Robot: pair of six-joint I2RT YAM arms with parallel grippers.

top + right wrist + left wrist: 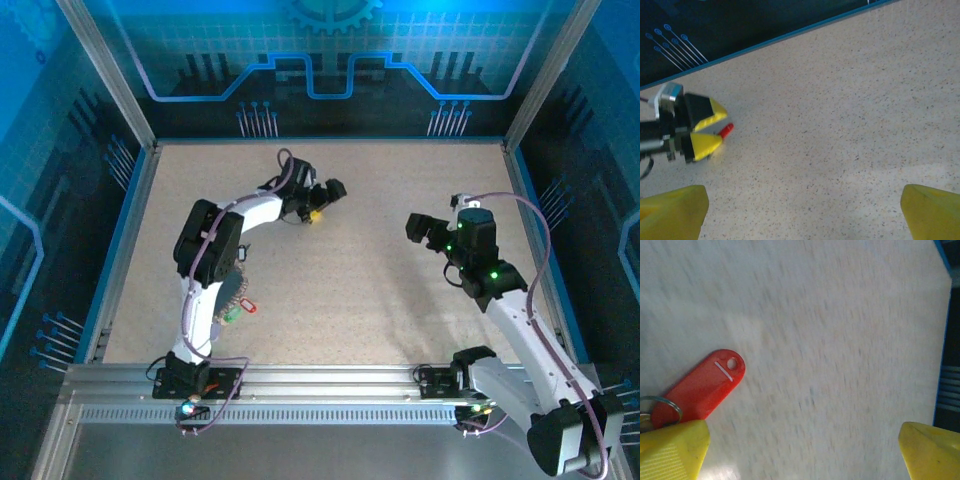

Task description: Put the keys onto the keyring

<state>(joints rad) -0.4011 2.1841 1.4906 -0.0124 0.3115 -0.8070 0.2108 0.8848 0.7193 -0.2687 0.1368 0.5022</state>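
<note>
A red key with a flat plastic head is off the table, a small silver ring at its end. It is caught at the left fingertip of my left gripper, which is open. From the right wrist view the red key pokes out by the left gripper. My right gripper is open over bare table. In the top view the left gripper is at the far middle and the right gripper faces it. More keys, red and green, lie by the dark keyring, partly under the left arm.
The speckled table is walled by blue panels, with a metal rail along the near edge. The far wall's blue edge runs close behind the left gripper.
</note>
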